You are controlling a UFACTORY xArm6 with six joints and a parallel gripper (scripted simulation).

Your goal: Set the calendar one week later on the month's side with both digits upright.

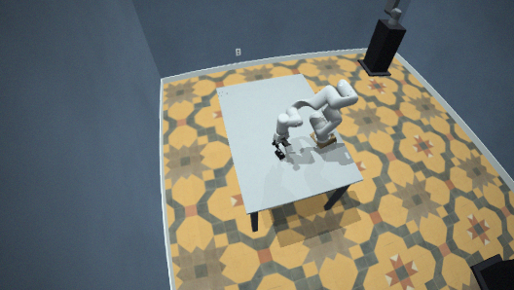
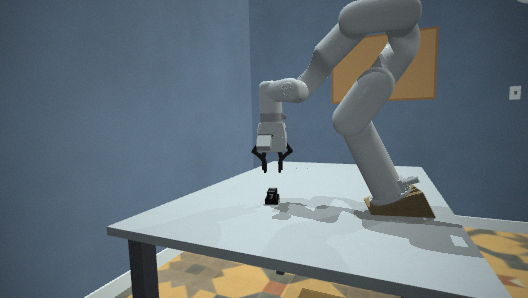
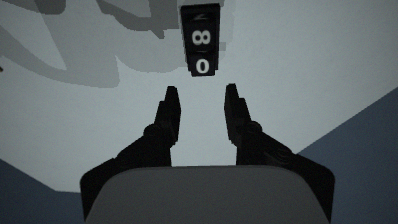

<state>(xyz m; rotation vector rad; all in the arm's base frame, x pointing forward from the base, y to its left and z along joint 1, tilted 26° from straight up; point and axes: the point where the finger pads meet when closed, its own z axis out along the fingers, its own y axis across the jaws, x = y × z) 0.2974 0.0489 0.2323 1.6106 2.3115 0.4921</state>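
Note:
The calendar [image 3: 201, 40] is a small black tray with two black cubes side by side; in the wrist view their top faces read 8 and 0 in white. It stands on the grey table [image 1: 289, 139], and also shows in the top view [image 1: 280, 155] and the exterior view [image 2: 272, 196], where a white 7 shows on one face. My gripper [image 3: 201, 97] hangs above the table, short of the calendar and well clear of it. Its fingers are half open and nothing is between them. It also shows in the exterior view [image 2: 271, 169].
The arm's base sits on a wooden block [image 2: 400, 204] at the table's right side. The table edge runs close at the lower right of the wrist view. A black pedestal [image 1: 385, 44] stands on the floor far off.

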